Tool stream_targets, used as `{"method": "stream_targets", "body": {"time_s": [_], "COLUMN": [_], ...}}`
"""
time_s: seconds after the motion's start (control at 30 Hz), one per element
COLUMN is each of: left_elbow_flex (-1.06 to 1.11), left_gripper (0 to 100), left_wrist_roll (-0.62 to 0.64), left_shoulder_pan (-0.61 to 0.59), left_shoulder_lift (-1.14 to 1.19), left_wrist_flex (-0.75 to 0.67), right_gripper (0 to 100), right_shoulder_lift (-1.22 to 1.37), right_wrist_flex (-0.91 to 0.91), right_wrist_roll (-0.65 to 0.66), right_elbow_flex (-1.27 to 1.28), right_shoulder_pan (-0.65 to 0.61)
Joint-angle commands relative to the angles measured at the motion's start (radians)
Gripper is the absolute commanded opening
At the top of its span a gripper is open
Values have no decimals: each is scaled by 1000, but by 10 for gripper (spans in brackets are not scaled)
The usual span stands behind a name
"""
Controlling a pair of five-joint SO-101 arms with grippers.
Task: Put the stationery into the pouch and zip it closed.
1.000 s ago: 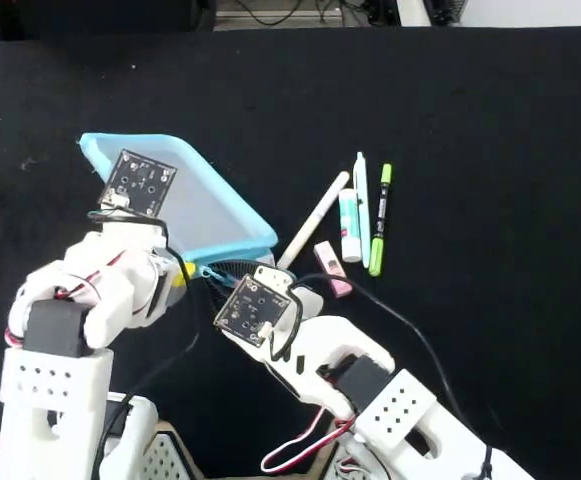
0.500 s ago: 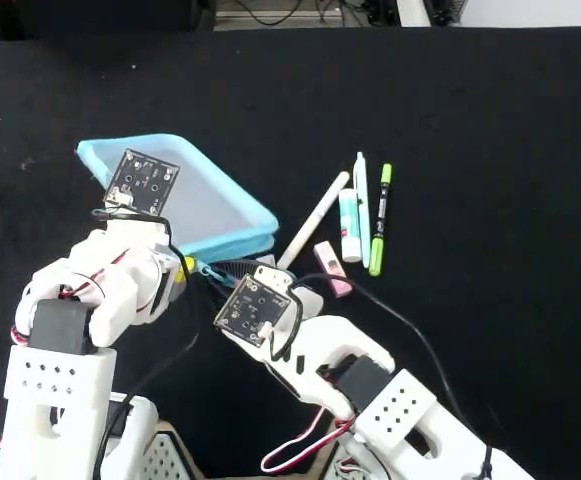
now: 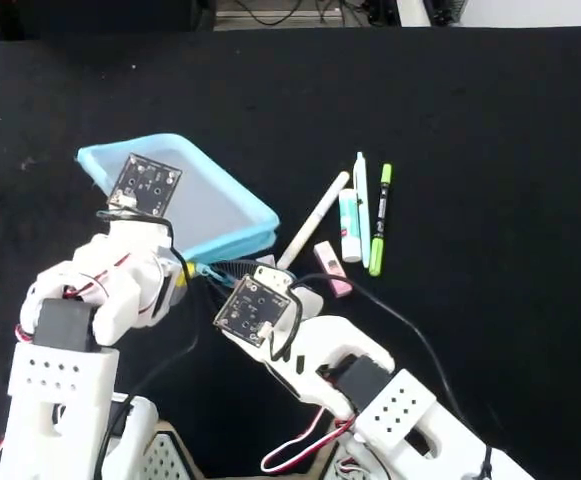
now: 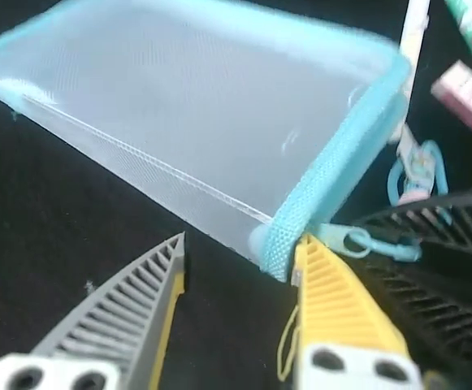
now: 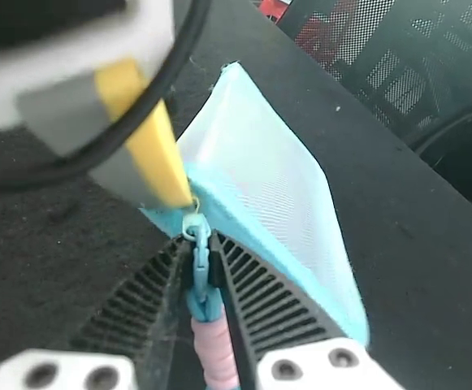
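The light blue mesh pouch (image 3: 185, 200) lies at the left of the table, and its corner (image 4: 280, 236) sits between the fingers of my open left gripper (image 4: 240, 244). The yellow finger (image 5: 146, 146) touches that corner. My right gripper (image 5: 201, 244) is shut on the blue zipper pull (image 5: 197, 272) at the same corner, just in front of the pouch (image 5: 260, 187). Right of the pouch lie a white pen (image 3: 315, 220), a glue tube (image 3: 350, 225), a white-green pen (image 3: 362, 190), a green marker (image 3: 378, 225) and a pink eraser (image 3: 332, 268).
The black cloth table (image 3: 490, 130) has free room at the right and the back. A blue ring charm (image 4: 414, 171) hangs by the zipper. A black cable (image 3: 410, 330) runs from the right arm past the eraser.
The pouch has sunk from a raised tilt to lying flatter, and its far left corner shifted slightly. The left arm edged a little down. The right arm stayed put.
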Motion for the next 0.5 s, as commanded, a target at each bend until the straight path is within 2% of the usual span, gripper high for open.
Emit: {"method": "stream_targets", "body": {"time_s": [0.0, 0.2, 0.47], "left_elbow_flex": [41, 81, 65], "left_gripper": [212, 199, 35], "left_wrist_roll": [9, 9, 9], "left_shoulder_pan": [10, 12, 12], "left_shoulder_lift": [-6, -6, -8], "left_wrist_flex": [-54, -101, -101], "right_gripper": [11, 11, 11], "right_shoulder_lift": [-22, -22, -22], "right_wrist_flex": [-26, -26, -28], "right_wrist_roll": [-11, -9, -8], "right_elbow_flex": [-10, -10, -10], "right_shoulder_pan": [-8, -8, -8]}}
